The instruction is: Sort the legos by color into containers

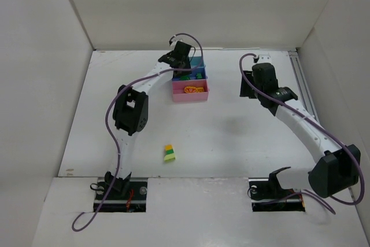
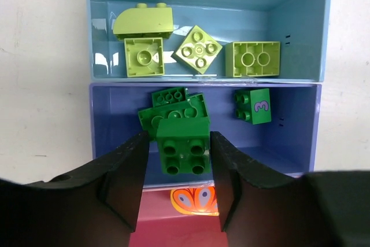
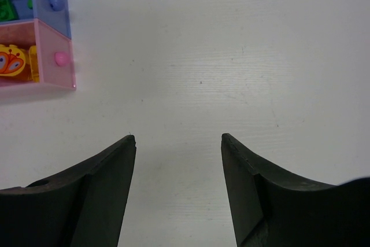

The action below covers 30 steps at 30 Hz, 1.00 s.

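Note:
Three joined trays stand at the table's back: teal (image 2: 325, 27), blue (image 2: 315, 125) and pink (image 2: 167, 232). The teal one holds several light green legos (image 2: 198, 49). The blue one holds dark green legos (image 2: 253, 106). My left gripper (image 2: 179, 137) hovers over the blue tray, jaws apart. A dark green lego (image 2: 184, 146) lies between them on the pile, with a slim gap at the left finger. An orange butterfly lego (image 2: 193, 199) lies in the pink tray. My right gripper (image 3: 179, 138) is open and empty over bare table.
An orange, a green and a light green lego joined together stand on the table near the front, left of centre. White walls enclose the table. The trays (image 1: 191, 82) sit under the left gripper, with the right gripper (image 1: 250, 89) to their right.

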### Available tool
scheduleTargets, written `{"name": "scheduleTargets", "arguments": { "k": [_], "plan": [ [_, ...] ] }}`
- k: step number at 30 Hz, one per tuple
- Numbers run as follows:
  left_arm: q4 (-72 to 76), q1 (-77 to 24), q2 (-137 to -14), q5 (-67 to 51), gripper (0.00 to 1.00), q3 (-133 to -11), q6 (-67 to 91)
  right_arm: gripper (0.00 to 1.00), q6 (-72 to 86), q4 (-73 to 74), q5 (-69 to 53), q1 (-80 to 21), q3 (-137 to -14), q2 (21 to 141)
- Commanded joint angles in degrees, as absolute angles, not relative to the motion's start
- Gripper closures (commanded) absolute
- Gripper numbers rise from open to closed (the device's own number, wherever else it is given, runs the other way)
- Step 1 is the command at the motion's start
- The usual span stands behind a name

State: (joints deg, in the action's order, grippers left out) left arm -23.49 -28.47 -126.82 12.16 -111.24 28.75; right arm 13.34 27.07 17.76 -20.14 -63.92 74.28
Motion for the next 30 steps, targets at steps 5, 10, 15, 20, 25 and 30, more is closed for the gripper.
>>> {"name": "scheduleTargets", "arguments": {
  "k": [5,10,15,20,25,30],
  "plan": [
    [-20.7,-29.7,-121.8,13.6,0.43,-108.6,28.0,0.34,12.6,27.4,18.0,-20.0,-63.6,72.7],
    [-20.7,-30.2,-120.6,13.6,0.34,-108.6,28.0,0.34,12.6,27.4,18.0,-20.0,-63.0,71.4],
    [-21.4,-30.2,-118.5,13.6,0.21,-108.6,27.5,0.32,12.0,27.9,18.0,-20.6,-62.5,67.7],
    [-22.9,-30.8,-111.6,15.6,0.00,-106.0,28.0,0.32,10.1,28.5,16.6,-21.9,-61.9,66.4],
    [-23.5,-30.8,-97.4,19.0,0.00,-88.4,33.1,0.32,7.4,27.6,15.5,-28.1,-59.2,65.3],
    [-32.6,-30.8,-82.8,24.2,0.00,-73.8,44.4,0.32,4.0,18.7,10.7,-41.5,-54.1,64.7]
  ]
}}
